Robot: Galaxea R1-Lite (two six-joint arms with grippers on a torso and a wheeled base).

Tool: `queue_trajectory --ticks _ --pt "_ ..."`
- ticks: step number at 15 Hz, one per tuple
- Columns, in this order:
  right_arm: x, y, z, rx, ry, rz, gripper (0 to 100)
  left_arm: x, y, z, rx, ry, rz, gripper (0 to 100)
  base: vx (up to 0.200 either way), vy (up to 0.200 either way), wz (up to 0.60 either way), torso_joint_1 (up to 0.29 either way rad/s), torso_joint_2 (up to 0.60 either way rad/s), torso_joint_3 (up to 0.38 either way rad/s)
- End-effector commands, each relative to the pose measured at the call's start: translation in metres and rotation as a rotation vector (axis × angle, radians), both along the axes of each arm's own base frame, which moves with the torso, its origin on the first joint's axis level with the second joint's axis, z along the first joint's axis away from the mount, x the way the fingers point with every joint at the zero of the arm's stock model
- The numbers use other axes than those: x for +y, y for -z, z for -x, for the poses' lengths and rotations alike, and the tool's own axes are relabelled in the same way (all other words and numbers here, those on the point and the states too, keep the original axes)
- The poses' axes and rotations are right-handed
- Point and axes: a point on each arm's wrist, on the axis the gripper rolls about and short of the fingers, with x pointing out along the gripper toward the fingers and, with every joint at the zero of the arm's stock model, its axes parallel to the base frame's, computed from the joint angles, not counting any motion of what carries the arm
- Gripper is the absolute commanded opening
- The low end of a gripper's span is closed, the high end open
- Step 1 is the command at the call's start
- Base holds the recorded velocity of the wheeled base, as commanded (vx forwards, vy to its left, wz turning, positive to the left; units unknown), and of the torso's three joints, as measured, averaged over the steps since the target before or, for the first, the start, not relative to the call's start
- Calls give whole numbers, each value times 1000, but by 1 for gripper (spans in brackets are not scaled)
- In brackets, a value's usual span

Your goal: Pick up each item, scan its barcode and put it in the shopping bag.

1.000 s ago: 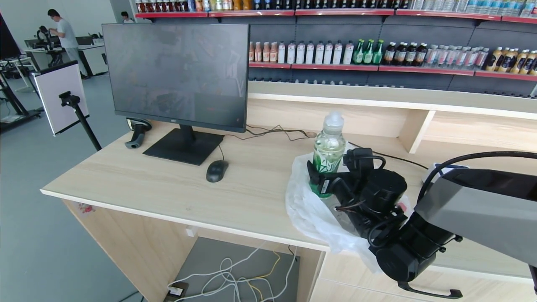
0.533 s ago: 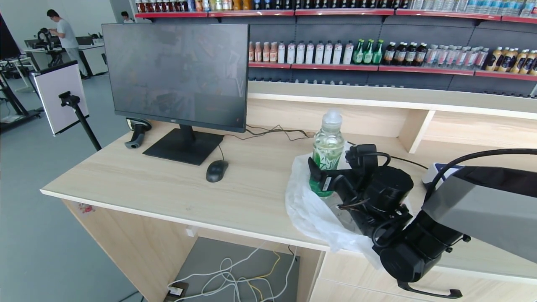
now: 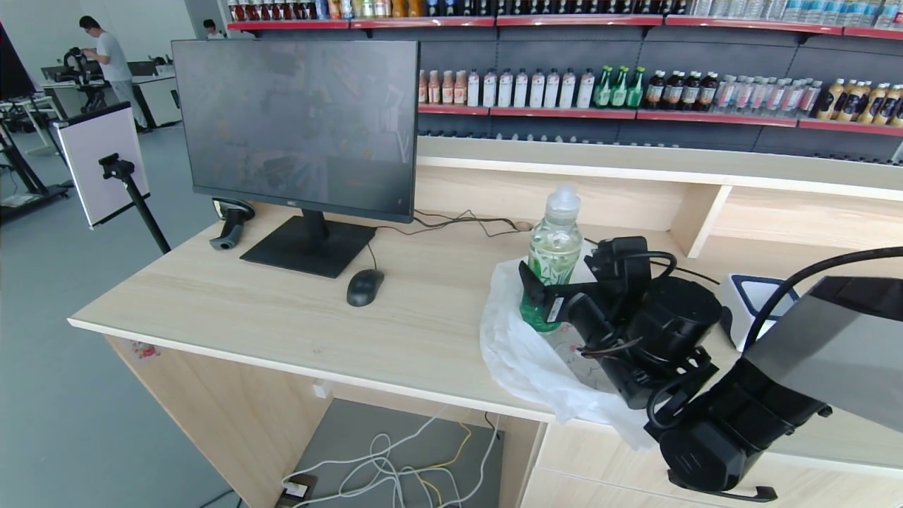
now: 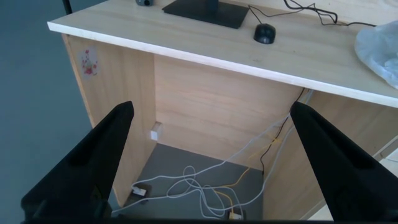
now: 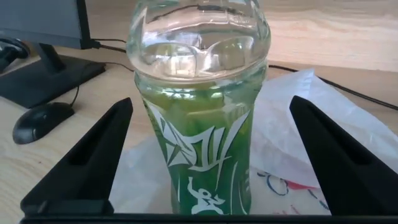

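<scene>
The right gripper (image 3: 547, 293) sits right of centre in the head view with its fingers spread. One finger stands on each side of the bottle (image 3: 554, 247), and the right wrist view shows a strip of daylight between each finger and the green label, so nothing is being pinched. The bottle stands upright between those fingers, clear at the shoulder and green lower down, with its white cap above the gripper. Its base rests on the crumpled white shopping bag (image 3: 515, 353); I cannot tell whether it sits inside the bag's mouth or only on top of the plastic. The main risk, as I judge it, is a tip-over. The bottle is tall and its footing is soft, wrinkled film, so a finger brushing the label on the way out could knock it sideways. The bag droops over the front edge of the counter (image 3: 282, 303) towards the lower middle of the frame, so a toppled bottle could roll off there. Dragging the film could also pull the bottle along. The left gripper (image 4: 211, 106) hangs spread and empty, low before the counter's front.
</scene>
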Motion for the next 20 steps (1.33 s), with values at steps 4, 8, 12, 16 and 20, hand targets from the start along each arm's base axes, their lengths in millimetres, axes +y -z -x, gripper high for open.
queue_trajectory --ticks 4,8,12,16,20 --pt "-27 -38 64 -24 -34 -18 100 0 0 0 2 0 0 100 0 0 0 0 0 0" --pt "-35 -62 85 -92 -52 -65 100 0 0 0 2 0 0 100 0 0 0 0 0 0" --pt "-45 -62 99 -80 -56 -71 100 0 0 0 4 0 0 100 0 0 0 0 0 0" --pt "-48 -67 101 -94 -51 -82 100 0 0 0 5 0 -2 100 0 0 -600 -3 0 4" --pt "-50 -68 104 -96 -49 -84 100 0 0 0 5 0 -3 100 0 0 -600 6 4 2"
